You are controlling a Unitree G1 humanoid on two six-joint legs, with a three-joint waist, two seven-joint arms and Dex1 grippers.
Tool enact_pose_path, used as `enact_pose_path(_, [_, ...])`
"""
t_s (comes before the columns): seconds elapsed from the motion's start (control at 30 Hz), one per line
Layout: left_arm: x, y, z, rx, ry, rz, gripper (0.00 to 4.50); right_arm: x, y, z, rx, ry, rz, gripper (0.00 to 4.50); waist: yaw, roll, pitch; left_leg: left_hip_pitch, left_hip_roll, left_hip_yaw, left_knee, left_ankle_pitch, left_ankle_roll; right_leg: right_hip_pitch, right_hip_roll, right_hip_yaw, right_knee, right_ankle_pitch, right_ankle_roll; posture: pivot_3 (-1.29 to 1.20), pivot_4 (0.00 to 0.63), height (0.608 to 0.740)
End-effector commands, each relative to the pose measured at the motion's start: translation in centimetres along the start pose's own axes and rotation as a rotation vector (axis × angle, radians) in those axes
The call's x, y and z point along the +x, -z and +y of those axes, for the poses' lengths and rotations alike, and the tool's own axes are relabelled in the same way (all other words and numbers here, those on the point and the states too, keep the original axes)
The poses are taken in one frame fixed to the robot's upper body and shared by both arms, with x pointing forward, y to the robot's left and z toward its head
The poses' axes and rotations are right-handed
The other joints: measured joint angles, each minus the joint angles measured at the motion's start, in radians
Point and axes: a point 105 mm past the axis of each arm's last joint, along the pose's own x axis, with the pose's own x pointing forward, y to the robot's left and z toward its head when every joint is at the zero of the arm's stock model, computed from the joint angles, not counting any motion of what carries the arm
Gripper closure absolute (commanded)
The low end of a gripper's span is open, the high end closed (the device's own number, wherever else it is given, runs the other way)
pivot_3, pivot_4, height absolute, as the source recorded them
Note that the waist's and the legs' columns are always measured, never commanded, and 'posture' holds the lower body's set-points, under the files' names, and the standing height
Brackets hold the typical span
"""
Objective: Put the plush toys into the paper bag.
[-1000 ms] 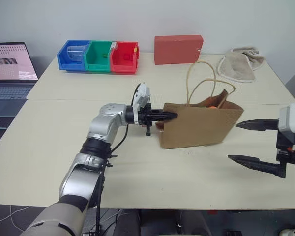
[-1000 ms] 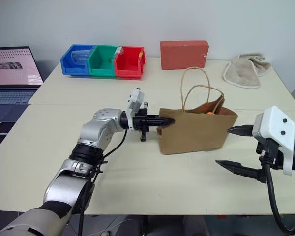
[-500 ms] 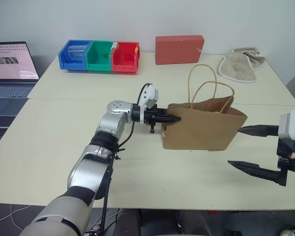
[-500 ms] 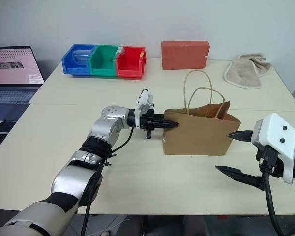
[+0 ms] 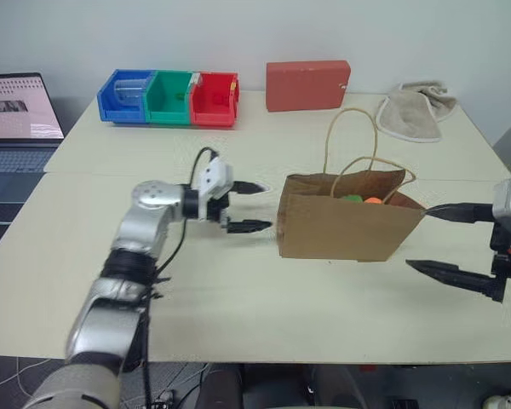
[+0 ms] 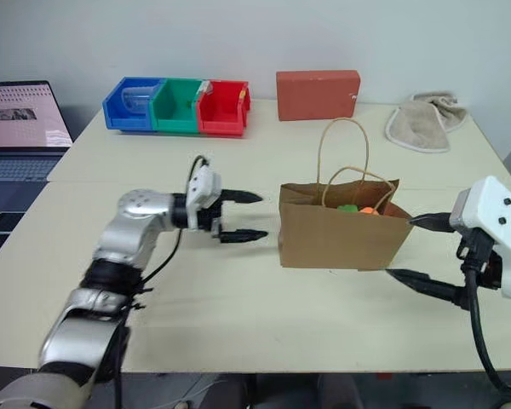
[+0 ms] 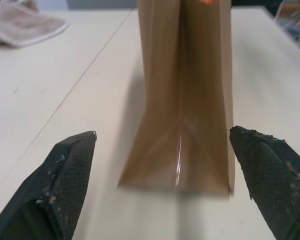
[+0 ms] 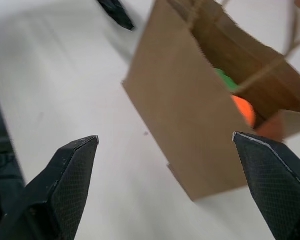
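A: Cream table point(image 5: 238, 315) against a pale wall. 3 bins are lined up at the far edge: blue bin point(image 5: 125, 95), green bin point(image 5: 171, 97), red bin point(image 5: 215, 99). A red box point(image 5: 307, 84) is placed beside them, a beige cloth point(image 5: 416, 110) at the far right corner, and a laptop point(image 5: 17, 115) is seen off the left edge.

B: Bag position?

A: The paper bag point(image 5: 345, 226) is stood upright mid-table, mouth open, 2 loop handles raised. An orange carrot plush point(image 5: 372, 201) with green leaves is seen inside at the top. The white egg toy cannot be made out.

B: Left tool?

A: The left gripper point(image 5: 249, 205) is held just beside the bag's left end, pointed at it, fingers spread wide, nothing pinched. No contact with the paper is visible. In the left wrist view the bag's narrow end point(image 7: 184, 95) is framed between both fingers point(image 7: 65, 180).

B: Right tool?

A: The right gripper point(image 5: 439, 241) is held at the bag's right end, fingers spread apart, empty. The upper fingertip is near the bag's top corner; contact cannot be told.
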Motion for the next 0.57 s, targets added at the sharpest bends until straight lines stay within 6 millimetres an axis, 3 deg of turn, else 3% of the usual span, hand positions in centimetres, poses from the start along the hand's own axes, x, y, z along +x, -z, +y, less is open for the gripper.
enact_pose_path(0.03, [-3.2,-1.6,0.3,0.101,-0.111,0.063,0.02,-1.2,-0.2,-2.2,-0.081,0.072,-0.011,0.00,0.002,0.000,0.000,0.000,0.000,0.000,0.000,0.000,0.000,0.000,0.000,0.000,0.000,0.000,0.000,0.00,0.150,0.740])
enact_pose_path(0.13, [-6.4,-1.8,0.1,0.135,-0.208,0.135,0.02,-2.3,0.5,-4.2,-0.144,0.125,0.006,0.00,0.002,0.000,0.000,0.000,0.000,0.000,0.000,0.000,0.000,0.000,0.000,0.000,0.000,-0.001,-0.001,0.00,0.150,0.740])
enact_pose_path(0.27, [-10.6,-2.6,-0.8,0.095,-0.311,0.198,0.02,-4.6,2.1,-5.9,-0.117,0.061,0.073,0.00,0.003,0.000,0.000,0.000,0.000,0.001,0.001,0.000,0.000,0.000,-0.001,0.000,0.000,-0.001,-0.002,0.00,0.150,0.740])
enact_pose_path(0.4, [-12.6,-3.2,-1.9,0.061,-0.365,0.204,0.02,-5.9,2.7,-7.3,-0.105,0.047,0.091,0.00,0.000,0.000,0.000,0.002,0.001,0.003,0.000,0.000,0.000,0.000,-0.001,0.000,0.000,-0.004,-0.006,0.00,0.150,0.740])
enact_pose_path(0.57, [-12.6,-3.4,-2.6,0.022,-0.355,0.190,0.02,-5.3,3.2,-8.1,-0.123,0.022,0.108,0.00,0.001,0.000,0.000,0.002,0.002,0.004,0.001,0.000,0.000,0.000,-0.001,0.000,0.000,-0.004,-0.007,0.00,0.150,0.740])
